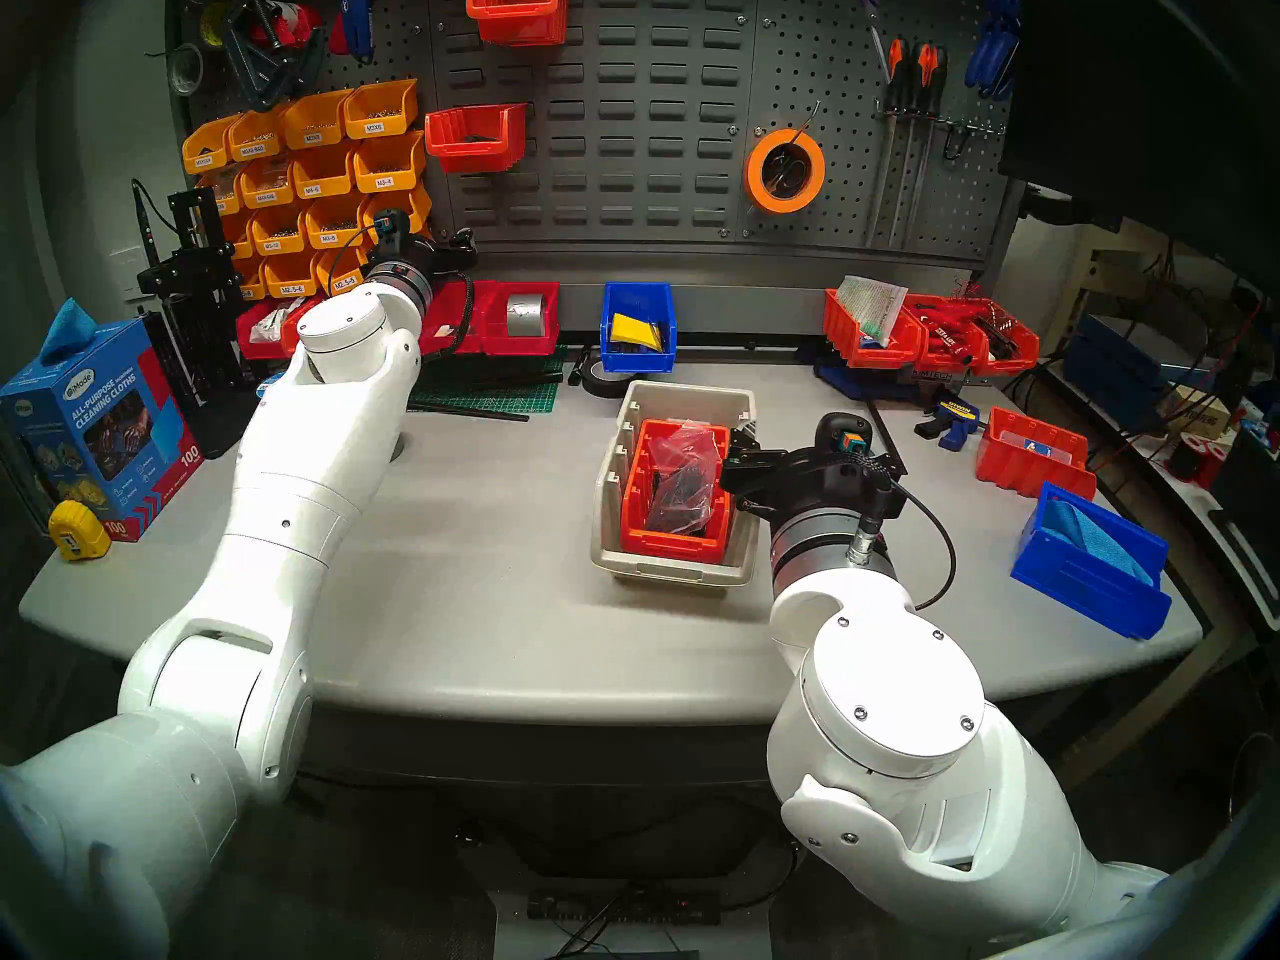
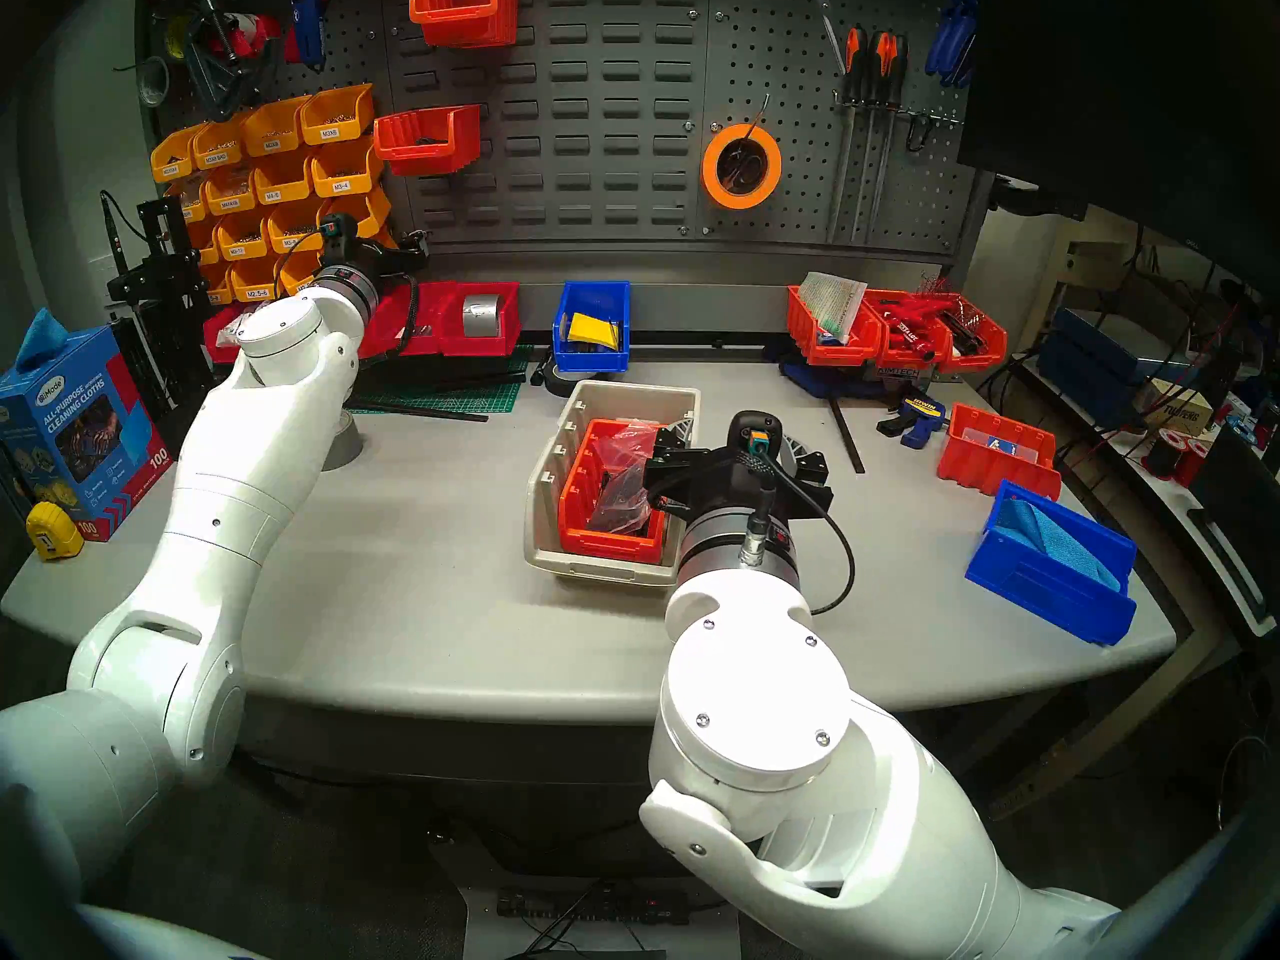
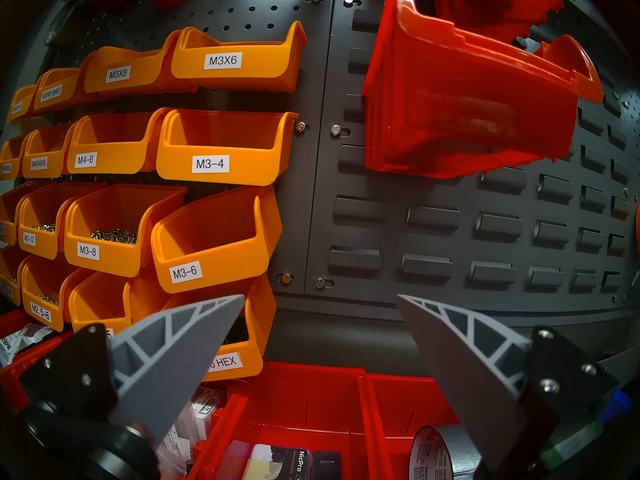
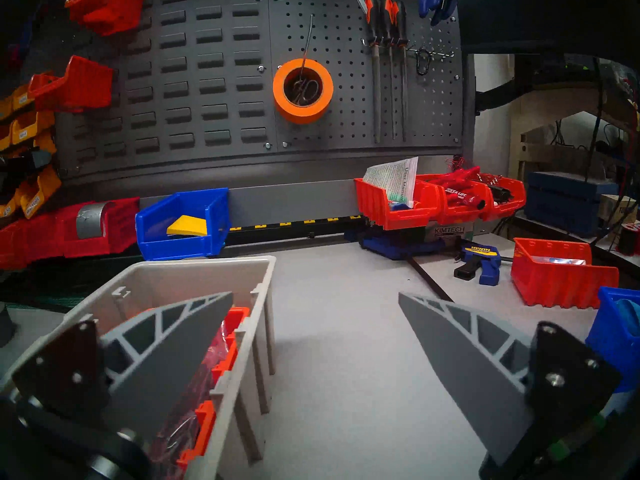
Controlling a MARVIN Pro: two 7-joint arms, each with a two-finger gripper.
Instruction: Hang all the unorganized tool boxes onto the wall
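Behind our surface (image 1: 485, 591) the wall (image 1: 609, 141) waits; our right claw (image 4: 315, 295), spread wide astride the beige bin's (image 1: 692, 401) right wall, should pinch squarely while our left claw (image 3: 320, 297) idles unclenched

1. The grey worktable (image 1: 485, 577) is seen from above by both head views, angled down and forward at the louvred wall panel (image 1: 623, 141); nearly the same picture is given twice.
2. The left wrist view is held close up to the yellow-orange labelled bins (image 3: 221, 150).
3. The right wrist view is kept low over the table, level, beside the beige bin (image 4: 194, 278); that panel is shared with the head views.
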